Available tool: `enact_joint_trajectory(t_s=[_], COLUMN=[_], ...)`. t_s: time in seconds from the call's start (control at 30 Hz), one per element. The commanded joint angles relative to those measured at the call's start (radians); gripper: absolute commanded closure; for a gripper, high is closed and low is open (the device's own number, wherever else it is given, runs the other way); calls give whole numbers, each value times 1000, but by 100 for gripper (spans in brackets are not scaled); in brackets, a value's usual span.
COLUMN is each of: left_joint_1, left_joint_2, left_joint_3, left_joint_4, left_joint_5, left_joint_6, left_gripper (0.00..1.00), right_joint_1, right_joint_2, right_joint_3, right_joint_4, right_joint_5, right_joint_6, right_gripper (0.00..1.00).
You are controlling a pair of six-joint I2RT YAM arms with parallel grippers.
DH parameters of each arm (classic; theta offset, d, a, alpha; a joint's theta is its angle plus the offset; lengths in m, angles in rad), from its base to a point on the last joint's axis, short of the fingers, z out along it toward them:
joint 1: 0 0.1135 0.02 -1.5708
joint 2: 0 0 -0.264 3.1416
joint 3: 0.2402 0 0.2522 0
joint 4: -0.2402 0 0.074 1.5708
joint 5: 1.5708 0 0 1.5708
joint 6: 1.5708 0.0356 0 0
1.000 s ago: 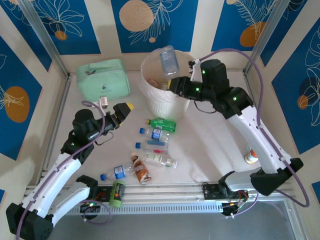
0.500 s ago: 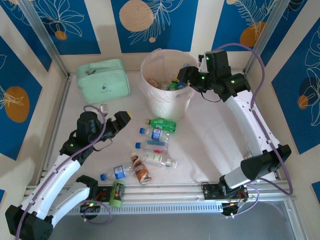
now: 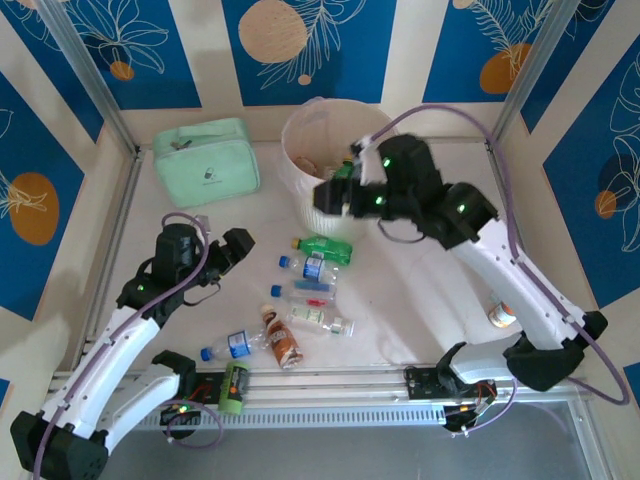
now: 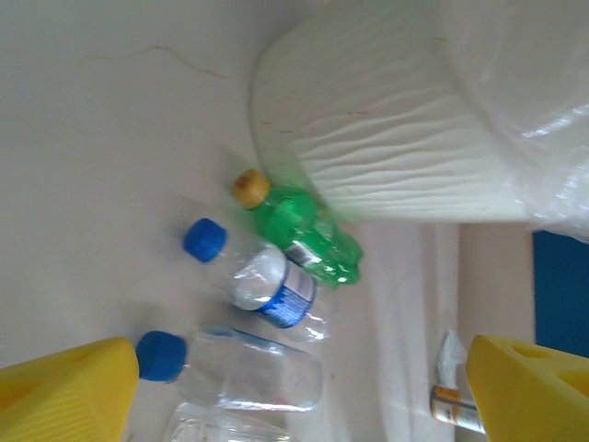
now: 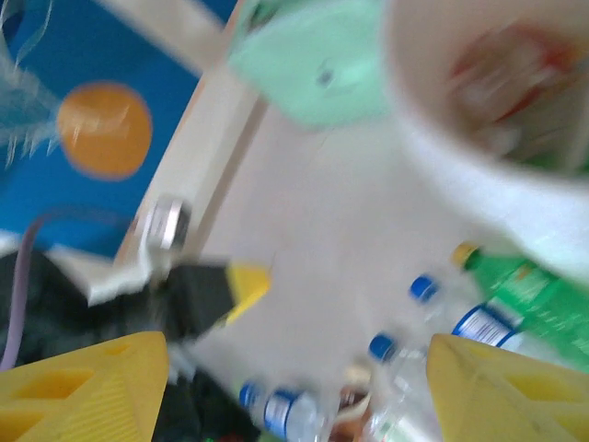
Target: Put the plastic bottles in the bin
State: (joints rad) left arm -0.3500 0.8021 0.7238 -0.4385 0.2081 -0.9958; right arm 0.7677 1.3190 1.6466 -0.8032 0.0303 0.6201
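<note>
The bin [image 3: 292,150] stood at the far middle of the tabletop [image 3: 420,290]. Coloured shapes lay inside its liner, so I judged that some bottles were already in, though the right arm hid too much to count them. That was the part done, and more seemed left than finished.

Just in front of the bin's foot lay a green bottle [image 3: 328,247] with a yellow cap. A blue-labelled bottle [image 3: 313,266] lay beside it, and two clear bottles [image 3: 305,290] sat nearer the arms. A brown bottle [image 3: 283,340] and a small blue-capped bottle [image 3: 232,345] closed that loose cluster of six. A green-labelled bottle [image 3: 234,385] rested at the near rail. What looked like one more bottle [image 3: 500,315] lay half hidden by the right arm.

The right jaws hung over the bin's near rim — spread apart, with nothing between them. The left jaws hovered left of the cluster, also spread and empty, and faced the green bottle and its neighbours. The mint-green pouch [image 3: 207,155] sat at the far left and was no part of the job.

By my reckoning, about eight bottles were yet to go in.
</note>
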Motion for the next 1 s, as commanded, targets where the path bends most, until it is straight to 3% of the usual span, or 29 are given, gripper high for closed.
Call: enact_joint_trajectory(t_s=[0.0,0.2,0.37,0.5,0.63,0.97], left_joint_1=[34,76,102,107,108,117], left_joint_2=[-1,-12,-23,-23,-27,-41], left_joint_3=[-2,-16,-20,-31,-56,-88], left_joint_4=[-89,-174,-183,-161,-135,-107], left_joint_5=[-52,-101,-100,-82,-51,-29], left_joint_6=[-39,-74,-80,-92,-104,-110], left_gripper=[10,12,13,13,14,14], right_joint_1=[122,333,399,408,396,324], right_joint_2=[17,89,185,234,252,309], right_joint_3=[-120,-278,-314,-315,-332,-391], right_joint_4=[0,18,-45,-130,-209,-194], right_joint_5=[17,52,46,130,240,166], right_joint_6=[-43,34,98,91,7,-135], right_gripper=[25,26,26,24,12,8])
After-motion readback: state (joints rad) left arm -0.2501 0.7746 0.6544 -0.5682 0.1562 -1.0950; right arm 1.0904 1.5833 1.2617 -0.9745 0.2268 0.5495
